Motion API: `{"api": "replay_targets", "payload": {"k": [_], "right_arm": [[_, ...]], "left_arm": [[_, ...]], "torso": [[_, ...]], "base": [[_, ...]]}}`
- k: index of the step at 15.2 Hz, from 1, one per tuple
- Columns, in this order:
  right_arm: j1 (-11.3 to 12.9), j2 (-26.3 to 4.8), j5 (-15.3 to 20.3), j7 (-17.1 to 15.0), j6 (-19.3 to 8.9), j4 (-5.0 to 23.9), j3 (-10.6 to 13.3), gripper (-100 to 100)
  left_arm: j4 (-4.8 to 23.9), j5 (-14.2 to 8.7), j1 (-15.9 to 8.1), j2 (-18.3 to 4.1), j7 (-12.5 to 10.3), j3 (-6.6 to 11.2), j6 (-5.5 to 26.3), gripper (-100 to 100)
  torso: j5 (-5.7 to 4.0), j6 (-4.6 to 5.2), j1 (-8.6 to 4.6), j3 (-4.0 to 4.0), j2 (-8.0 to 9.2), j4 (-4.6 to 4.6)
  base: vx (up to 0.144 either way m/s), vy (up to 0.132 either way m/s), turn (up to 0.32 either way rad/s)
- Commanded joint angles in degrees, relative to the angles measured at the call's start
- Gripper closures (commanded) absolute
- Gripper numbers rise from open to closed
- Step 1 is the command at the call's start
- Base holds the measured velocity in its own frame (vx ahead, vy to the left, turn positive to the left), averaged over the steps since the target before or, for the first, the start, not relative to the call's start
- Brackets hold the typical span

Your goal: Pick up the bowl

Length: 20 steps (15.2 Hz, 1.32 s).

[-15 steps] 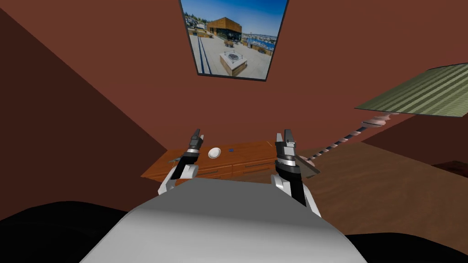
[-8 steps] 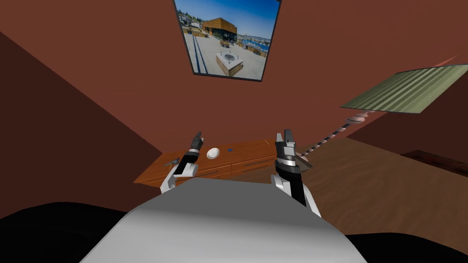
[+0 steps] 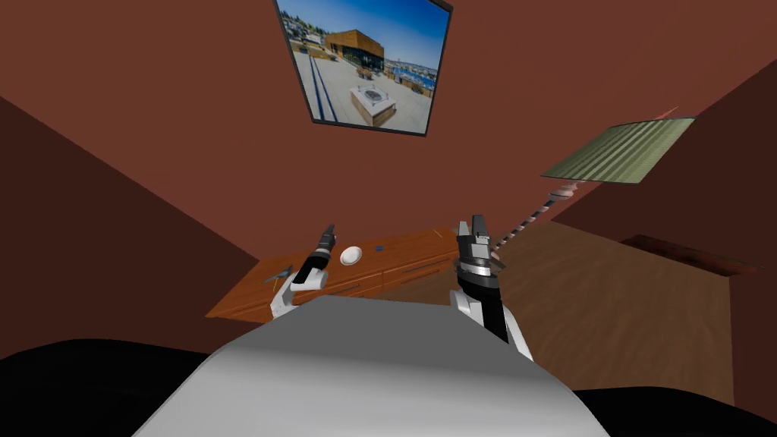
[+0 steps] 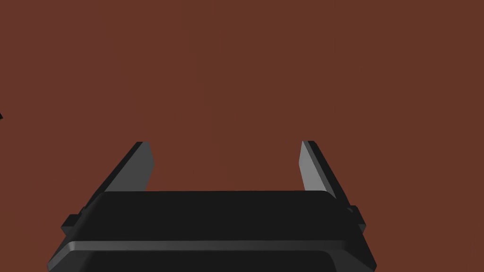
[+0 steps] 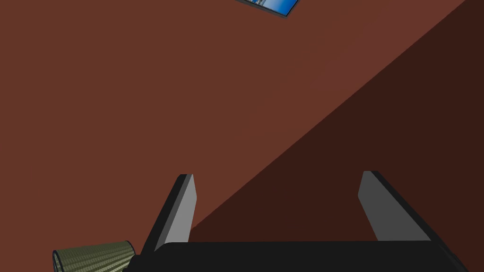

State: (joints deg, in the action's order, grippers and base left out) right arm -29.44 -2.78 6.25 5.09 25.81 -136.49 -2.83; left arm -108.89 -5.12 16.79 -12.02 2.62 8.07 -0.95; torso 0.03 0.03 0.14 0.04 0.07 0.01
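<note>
A small white bowl (image 3: 350,256) sits on the top of a low wooden sideboard (image 3: 250,290) against the reddish-brown wall. My left gripper (image 3: 328,231) is raised just left of the bowl and a little above it, apart from it. In the left wrist view its fingers (image 4: 142,165) stand wide apart with nothing between them, so the left gripper (image 4: 226,156) is open. My right gripper (image 3: 474,224) is held up to the right of the bowl, over the sideboard's right end, and the right wrist view shows the right gripper (image 5: 279,193) open and empty.
A small dark blue object (image 3: 379,248) lies on the sideboard right of the bowl, and a grey object (image 3: 278,274) lies at its left part. A floor lamp with a green striped shade (image 3: 618,152) stands to the right. Wooden floor (image 3: 622,303) spreads right of the sideboard.
The whole head view has shifted left and rolled, so I have turned to the right. The left arm has sunk slightly in the view. Both grippers stay open.
</note>
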Motion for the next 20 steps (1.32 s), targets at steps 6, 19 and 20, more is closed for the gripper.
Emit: {"api": "replay_targets", "payload": {"k": [6,19,20], "right_arm": [[0.0,0.0,0.0,0.0,0.0,0.0,0.0,0],[0.0,0.0,0.0,0.0,0.0,0.0,0.0,0],[-0.01,0.0,0.0,0.0,0.0,0.0,0.0,0]], "left_arm": [[8.92,-0.35,-3.21,-0.22,-0.4,3.15,7.75,-100],[21.08,-0.81,-7.61,0.13,-0.84,7.17,17.64,-100],[22.71,-0.9,-8.45,0.26,-0.92,7.94,19.47,-100]], "torso": [[0.0,-0.02,-0.01,0.0,0.0,0.0],[-0.01,-0.02,-0.03,-0.01,-0.02,0.0],[-0.01,-0.04,-0.03,-0.02,-0.03,-0.01]], "base": [[-0.027,0.024,-0.159],[-0.023,0.02,-0.129],[-0.018,0.015,-0.112]]}}
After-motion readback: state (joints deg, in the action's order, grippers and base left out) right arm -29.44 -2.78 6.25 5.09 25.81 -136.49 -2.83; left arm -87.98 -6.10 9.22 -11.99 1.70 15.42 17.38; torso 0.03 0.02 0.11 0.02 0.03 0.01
